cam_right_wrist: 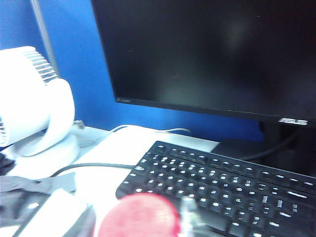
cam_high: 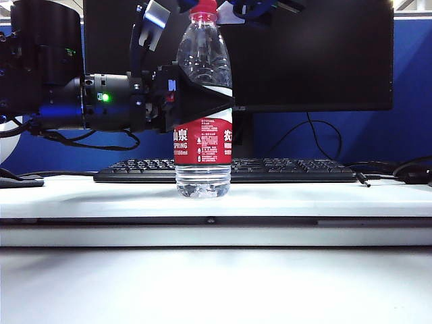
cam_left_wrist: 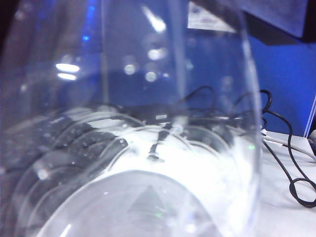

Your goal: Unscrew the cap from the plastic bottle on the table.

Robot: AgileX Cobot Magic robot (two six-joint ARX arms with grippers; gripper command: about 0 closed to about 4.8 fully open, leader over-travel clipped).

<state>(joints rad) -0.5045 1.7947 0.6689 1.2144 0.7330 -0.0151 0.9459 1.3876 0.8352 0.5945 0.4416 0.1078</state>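
The plastic bottle (cam_high: 202,145) stands upright on the table (cam_high: 81,196), its red and white label facing me. My left gripper (cam_high: 214,102) reaches in from the left and is shut on the bottle's body at the upper part of the label. In the left wrist view the clear ribbed bottle (cam_left_wrist: 138,148) fills the picture. The red cap (cam_high: 204,9) sits on the neck at the top edge. My right gripper (cam_right_wrist: 123,219) hangs over the cap (cam_right_wrist: 138,217), which lies between its jaws. A white finger (cam_right_wrist: 49,212) stands a little apart from the cap.
A black keyboard (cam_high: 283,169) lies right behind the bottle, with a dark monitor (cam_high: 310,54) and a blue partition behind it. A white desk fan (cam_right_wrist: 29,103) stands beyond the keyboard's end. Black cables (cam_left_wrist: 296,182) trail over the table.
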